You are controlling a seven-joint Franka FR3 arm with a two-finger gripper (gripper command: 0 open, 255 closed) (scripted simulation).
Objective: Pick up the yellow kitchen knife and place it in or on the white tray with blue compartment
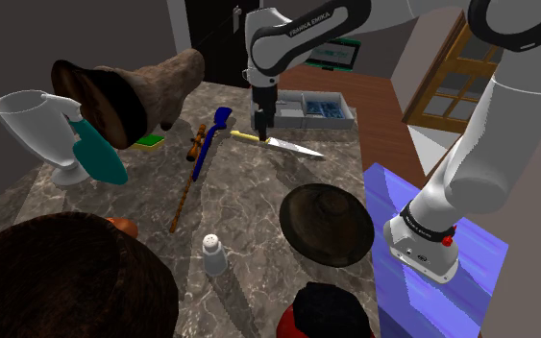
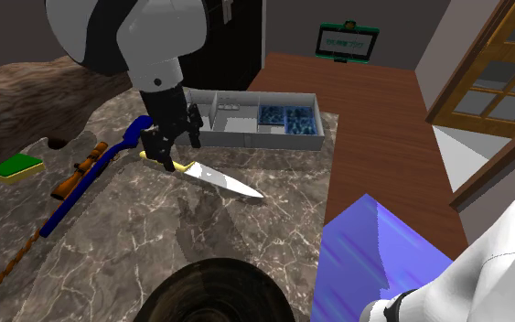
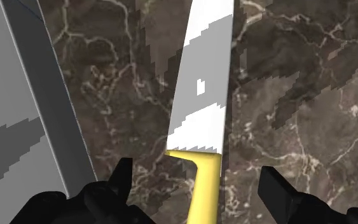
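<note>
Gripper (image 3: 198,181): fingers apart, straddling the yellow handle, not touching it | knife (image 3: 203,83): flat on the marble bench (image 2: 200,247), near the tray (image 2: 255,137) (blue compartment (image 2: 287,117) at one end) | status: approach apparently done; grasp, lift and placement remain.

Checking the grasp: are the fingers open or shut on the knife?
Open. The fingers stand apart on either side of the knife, not touching its yellow handle.
</note>
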